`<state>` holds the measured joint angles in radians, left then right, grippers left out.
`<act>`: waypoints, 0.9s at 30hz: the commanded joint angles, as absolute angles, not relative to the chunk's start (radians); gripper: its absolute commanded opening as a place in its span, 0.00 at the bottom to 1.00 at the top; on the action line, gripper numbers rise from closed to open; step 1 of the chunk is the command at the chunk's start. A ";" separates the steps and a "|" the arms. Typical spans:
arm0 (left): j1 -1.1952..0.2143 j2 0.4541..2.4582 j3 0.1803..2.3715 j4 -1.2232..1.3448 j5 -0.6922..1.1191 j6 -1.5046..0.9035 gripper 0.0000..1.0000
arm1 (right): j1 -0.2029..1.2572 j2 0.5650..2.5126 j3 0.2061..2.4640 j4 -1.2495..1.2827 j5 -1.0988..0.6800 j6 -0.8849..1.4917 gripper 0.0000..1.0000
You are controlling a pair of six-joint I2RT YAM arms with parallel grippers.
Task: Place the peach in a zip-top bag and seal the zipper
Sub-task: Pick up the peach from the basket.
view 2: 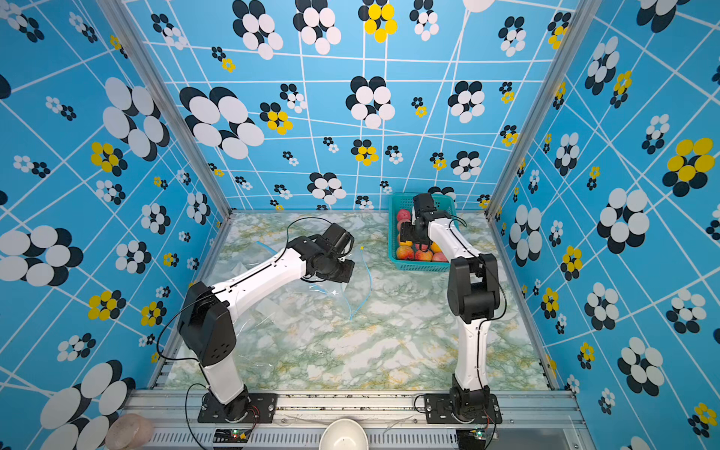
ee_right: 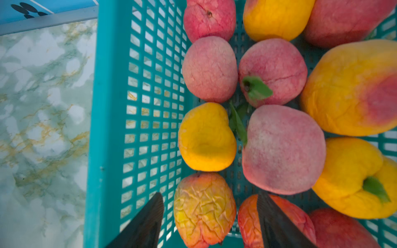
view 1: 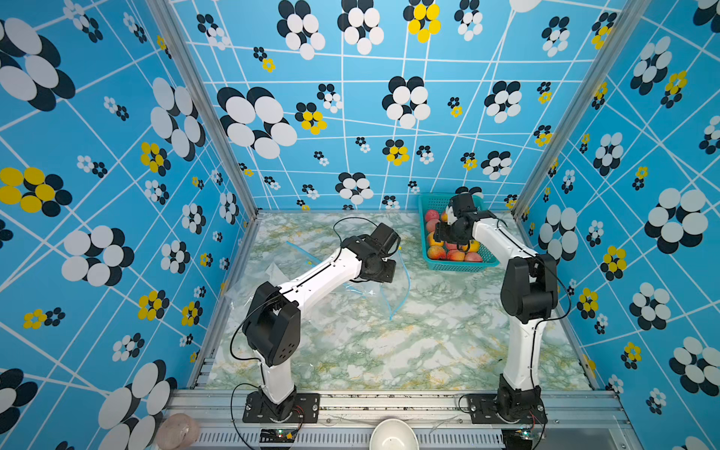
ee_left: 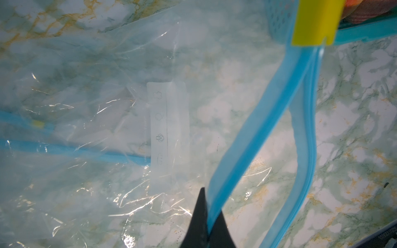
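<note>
1. Your clear zip-top bag [ee_left: 96, 85] is mostly glare and hard to make out; both top views hide the left gripper [ee_left: 207, 214] tips.
2. Its blue zipper rim [ee_left: 257, 133] runs twelve to six in both top views, pinched tight by the left gripper.
3. The basket [ee_right: 111, 107] at one o'clock holds the peaches [ee_right: 283, 150]; the right gripper [ee_right: 209, 194] hangs spread above, gripping nothing.

White bowl [view 1: 393, 434], teal basket [view 1: 459, 267], marble tabletop [view 1: 409, 350]

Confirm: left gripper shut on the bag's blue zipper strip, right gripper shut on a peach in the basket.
No: the right gripper is open above the peaches in the teal basket, gripping none, as the right wrist view shows. The rest holds.
</note>
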<state>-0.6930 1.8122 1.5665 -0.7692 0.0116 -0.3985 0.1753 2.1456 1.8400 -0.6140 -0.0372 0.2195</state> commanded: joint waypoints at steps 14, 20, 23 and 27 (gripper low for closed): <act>-0.686 1.830 1.584 -0.797 0.029 -0.399 0.00 | 0.198 2.366 2.070 -0.696 0.052 0.138 0.71; -0.689 1.828 1.588 -0.802 0.028 -0.398 0.00 | 0.198 2.393 2.099 -0.711 0.070 0.124 0.71; -0.690 1.827 1.588 -0.802 0.028 -0.399 0.00 | 0.201 2.411 2.136 -0.754 0.075 0.110 0.71; -0.693 1.825 1.589 -0.805 0.026 -0.399 0.00 | 0.202 2.408 2.129 -0.752 0.069 0.109 0.66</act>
